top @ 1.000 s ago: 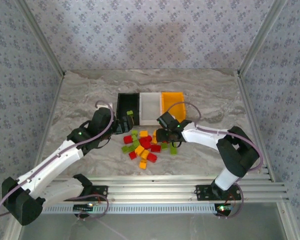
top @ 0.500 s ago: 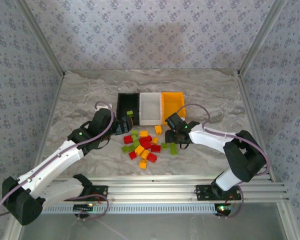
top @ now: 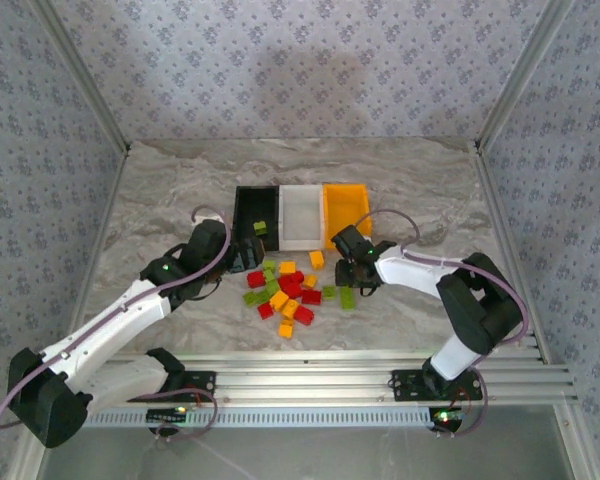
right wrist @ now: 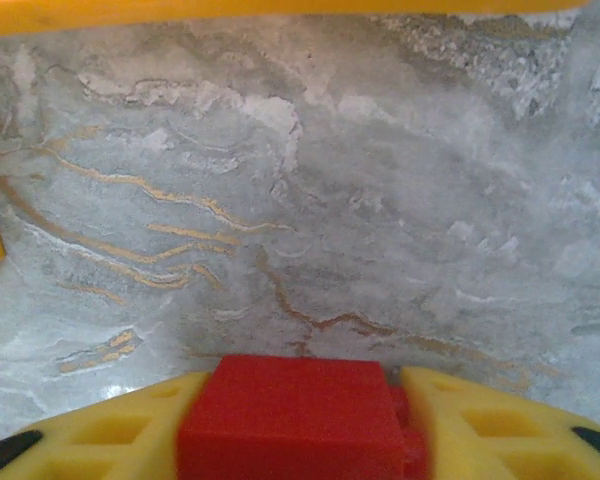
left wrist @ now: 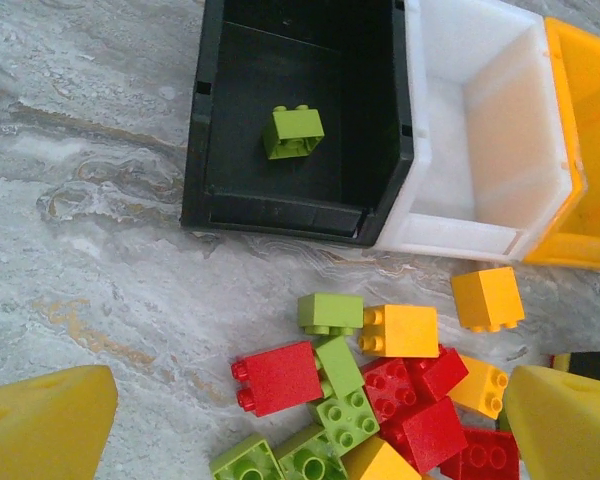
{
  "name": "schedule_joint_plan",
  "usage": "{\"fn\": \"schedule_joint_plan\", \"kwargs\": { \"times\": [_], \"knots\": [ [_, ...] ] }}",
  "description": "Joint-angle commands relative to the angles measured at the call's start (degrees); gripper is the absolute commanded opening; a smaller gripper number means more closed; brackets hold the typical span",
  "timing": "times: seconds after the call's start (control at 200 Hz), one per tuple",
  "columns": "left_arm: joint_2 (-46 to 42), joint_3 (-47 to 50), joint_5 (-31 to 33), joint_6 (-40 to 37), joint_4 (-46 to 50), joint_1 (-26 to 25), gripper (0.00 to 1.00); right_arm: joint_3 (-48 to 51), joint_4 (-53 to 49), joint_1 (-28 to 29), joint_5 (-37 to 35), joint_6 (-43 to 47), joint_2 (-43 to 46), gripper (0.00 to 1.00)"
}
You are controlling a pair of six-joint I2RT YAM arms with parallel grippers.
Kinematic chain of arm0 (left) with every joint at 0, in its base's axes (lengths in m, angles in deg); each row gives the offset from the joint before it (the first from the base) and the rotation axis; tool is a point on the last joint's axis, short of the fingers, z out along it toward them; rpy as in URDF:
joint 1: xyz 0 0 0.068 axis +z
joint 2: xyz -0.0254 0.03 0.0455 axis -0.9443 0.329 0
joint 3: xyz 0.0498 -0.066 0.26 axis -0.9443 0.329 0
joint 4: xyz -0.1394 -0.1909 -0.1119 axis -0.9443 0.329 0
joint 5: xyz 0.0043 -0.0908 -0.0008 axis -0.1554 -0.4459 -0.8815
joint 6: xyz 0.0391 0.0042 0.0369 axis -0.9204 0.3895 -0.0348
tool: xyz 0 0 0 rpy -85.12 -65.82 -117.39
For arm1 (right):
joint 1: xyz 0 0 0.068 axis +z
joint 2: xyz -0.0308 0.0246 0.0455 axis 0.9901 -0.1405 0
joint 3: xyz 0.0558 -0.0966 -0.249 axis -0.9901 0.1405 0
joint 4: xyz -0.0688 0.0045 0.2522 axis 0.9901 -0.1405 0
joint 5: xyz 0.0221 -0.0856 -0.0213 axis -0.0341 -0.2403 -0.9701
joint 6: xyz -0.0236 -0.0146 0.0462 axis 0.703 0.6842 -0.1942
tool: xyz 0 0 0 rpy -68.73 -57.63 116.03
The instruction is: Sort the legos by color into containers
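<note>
Three small rectangular open-top bins, joined in a row mid-table: black plastic bin (top: 250, 205), white plastic bin (top: 300, 215), orange plastic bin (top: 345, 205). One lime green brick (left wrist: 293, 132) is lying in the black one.

In front of the row I've got the loose pile of small plastic bricks (top: 283, 290). From the left wrist view I count four orange-yellow, at least four red and at least four lime, with some cut off at the frame edge. One orange-yellow brick (top: 317, 259) lies apart from the heap, just in front of the white bin. Two lime bricks (top: 338, 294) sit right of the pile, near my right gripper (top: 356, 272).

That gripper's jaws are pinching a red plastic brick (right wrist: 295, 415) between the yellow fingers (right wrist: 490, 430), just in front of the orange bin's near wall. I can't tell if the brick is clear of the marble-patterned table (top: 160, 200).

My left gripper (left wrist: 305, 395) hangs over the pile by the black bin's front edge, jaws spread wide.

For room, there's broad bare marble left of the black bin, right of the orange bin and behind the row, and a metal rail (top: 360, 365) along the near edge
</note>
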State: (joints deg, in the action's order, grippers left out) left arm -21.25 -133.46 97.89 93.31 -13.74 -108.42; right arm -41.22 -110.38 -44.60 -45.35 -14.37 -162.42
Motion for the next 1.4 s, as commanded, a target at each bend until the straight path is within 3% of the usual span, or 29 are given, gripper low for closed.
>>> {"fn": "schedule_joint_plan", "kwargs": {
  "times": [0.0, 0.265, 0.6, 0.79, 0.924, 1.279, 1.399],
  "knots": [
    [0.1, 0.4, 1.9, 1.1, 0.7, 0.3, 0.99, -0.2, 1.1, -0.4, 0.9, -0.2, 0.8, 0.42],
    [-0.1, 0.5, 1.6, 1.3, 1.1, 0.4, 0.99, 1.9, 0.4, -2.2, 2.1, -0.2, 6.7, 0.30],
    [-5.6, 5.0, 2.5, 1.0, -3.9, 0.5, 0.99, 1.2, -2.3, -4.7, 6.4, 2.9, 14.5, 0.26],
    [-6.5, 3.8, 2.6, 0.0, 0.6, 0.9, 1.00, -3.1, -4.3, -5.4, 7.4, 3.8, 17.1, 0.26],
    [-7.7, 5.5, 1.1, -0.5, -1.6, 0.9, 1.00, -10.4, -3.7, -6.7, 5.5, 4.4, 12.6, 0.27],
    [-9.4, 7.3, -0.6, 0.0, 0.4, 1.0, 1.00, -31.0, -1.7, -12.6, 1.9, 5.9, -12.1, 0.30],
    [-10.9, 8.2, -0.9, 0.3, 1.1, 0.9, 0.99, -35.3, -3.7, -13.2, 2.0, 5.6, -16.8, 0.41]
  ]
}}
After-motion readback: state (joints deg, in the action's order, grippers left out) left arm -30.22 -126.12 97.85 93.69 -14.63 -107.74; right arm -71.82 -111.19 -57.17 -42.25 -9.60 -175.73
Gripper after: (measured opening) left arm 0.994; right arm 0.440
